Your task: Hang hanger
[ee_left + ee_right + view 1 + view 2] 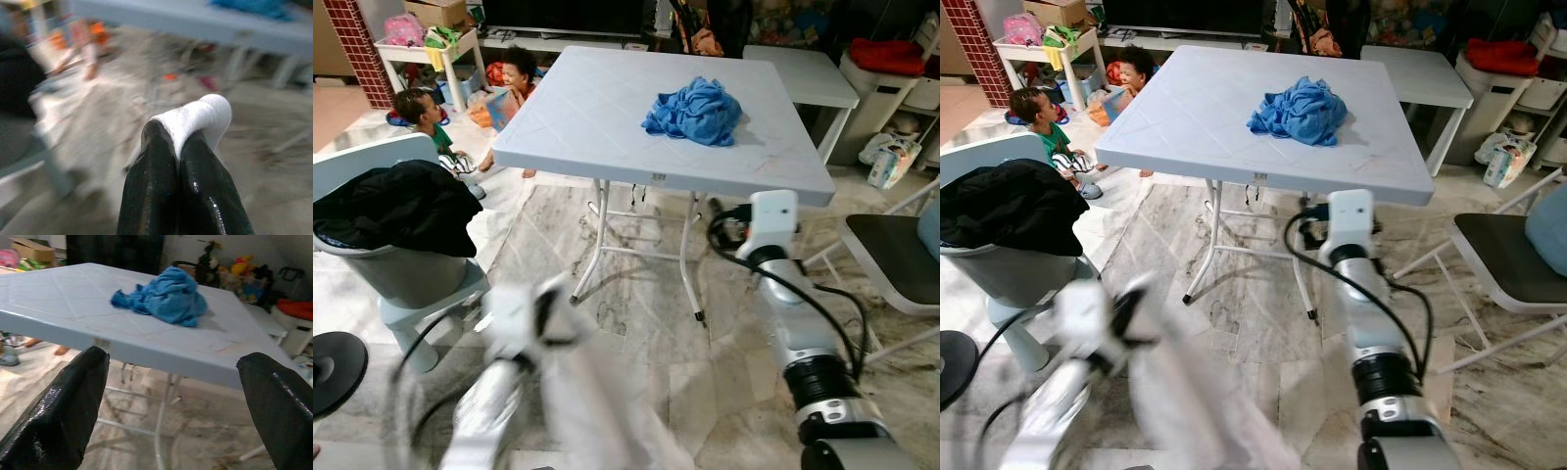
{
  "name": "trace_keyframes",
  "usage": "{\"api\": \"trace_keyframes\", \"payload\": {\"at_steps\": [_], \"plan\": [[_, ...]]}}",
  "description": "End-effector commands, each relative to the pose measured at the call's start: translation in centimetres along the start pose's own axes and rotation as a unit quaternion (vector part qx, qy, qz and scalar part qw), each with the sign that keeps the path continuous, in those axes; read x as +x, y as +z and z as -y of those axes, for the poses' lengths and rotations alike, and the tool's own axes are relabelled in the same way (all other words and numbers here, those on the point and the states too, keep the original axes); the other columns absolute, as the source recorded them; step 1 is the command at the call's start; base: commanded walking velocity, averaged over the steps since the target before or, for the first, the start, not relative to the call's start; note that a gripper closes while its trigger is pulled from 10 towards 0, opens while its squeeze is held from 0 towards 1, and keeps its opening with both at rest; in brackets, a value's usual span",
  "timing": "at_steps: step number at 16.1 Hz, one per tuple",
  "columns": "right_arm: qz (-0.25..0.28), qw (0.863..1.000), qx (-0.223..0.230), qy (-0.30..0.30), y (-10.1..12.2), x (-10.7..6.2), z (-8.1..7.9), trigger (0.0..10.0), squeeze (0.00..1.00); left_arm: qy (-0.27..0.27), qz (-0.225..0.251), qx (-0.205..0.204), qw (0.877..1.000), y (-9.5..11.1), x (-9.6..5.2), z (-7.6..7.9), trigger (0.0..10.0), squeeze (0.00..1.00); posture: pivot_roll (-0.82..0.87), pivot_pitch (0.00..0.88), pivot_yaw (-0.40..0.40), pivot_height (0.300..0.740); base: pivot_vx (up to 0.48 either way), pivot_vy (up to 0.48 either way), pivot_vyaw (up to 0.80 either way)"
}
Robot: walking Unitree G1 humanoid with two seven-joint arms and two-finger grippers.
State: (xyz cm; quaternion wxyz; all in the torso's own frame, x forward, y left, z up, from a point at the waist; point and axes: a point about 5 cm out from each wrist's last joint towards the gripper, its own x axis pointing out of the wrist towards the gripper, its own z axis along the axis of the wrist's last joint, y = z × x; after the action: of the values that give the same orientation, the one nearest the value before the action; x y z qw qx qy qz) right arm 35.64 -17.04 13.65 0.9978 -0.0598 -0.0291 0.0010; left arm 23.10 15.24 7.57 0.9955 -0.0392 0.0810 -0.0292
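Pale blue folding table point(597, 117) on thin white legs, standing on a marble-patterned floor point(636, 294). Faint diagonal lines across the top. On it, right of the middle, a crumpled blue cloth point(693, 110), lying in a loose heap and well in from every edge. Rest of the top bare. Beyond it, touching or just beside its far right corner, a second, lower white table point(803, 73). On a pale blue chair to the left, a grey bin point(396, 269) draped with a black garment point(396, 206).
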Motion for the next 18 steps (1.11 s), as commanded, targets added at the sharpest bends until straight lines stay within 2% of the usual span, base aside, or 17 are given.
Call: {"api": "trace_keyframes", "payload": {"at_steps": [1,4,7,10,18], "plan": [[0.011,1.0,0.001,-0.007,0.5,0.0,0.5,10.0,0.0,0.015,0.04,0.005,0.999,1.6,-0.1,-0.5,10.0,0.0,0.01,0.0,-0.069,0.74,0.0,0.0,0.0],[-0.028,0.999,-0.009,0.018,-1.7,-2.3,1.8,10.0,0.0,0.035,0.052,0.0,0.998,2.1,-0.2,-1.6,10.0,0.0,0.01,0.0,-0.069,0.74,0.0,0.0,0.0],[-0.059,0.998,0.0,0.029,-3.1,-3.6,1.7,10.0,0.0,0.028,0.054,0.0,0.998,2.3,0.5,-1.5,10.0,0.0,-0.01,0.0,-0.05,0.74,0.0,0.0,0.0],[-0.069,0.997,0.021,0.024,-3.2,-4.0,1.4,10.0,0.0,0.014,0.062,-0.004,0.998,3.0,1.2,-0.9,10.0,0.0,-0.01,0.0,-0.041,0.74,0.0,0.0,0.0],[-0.07,0.997,0.026,0.025,-2.7,-3.6,1.0,10.0,0.0,0.021,0.066,-0.003,0.998,3.3,1.5,-1.4,10.0,0.0,-0.01,0.0,-0.052,0.74,0.0,0.348,-0.05]]}}
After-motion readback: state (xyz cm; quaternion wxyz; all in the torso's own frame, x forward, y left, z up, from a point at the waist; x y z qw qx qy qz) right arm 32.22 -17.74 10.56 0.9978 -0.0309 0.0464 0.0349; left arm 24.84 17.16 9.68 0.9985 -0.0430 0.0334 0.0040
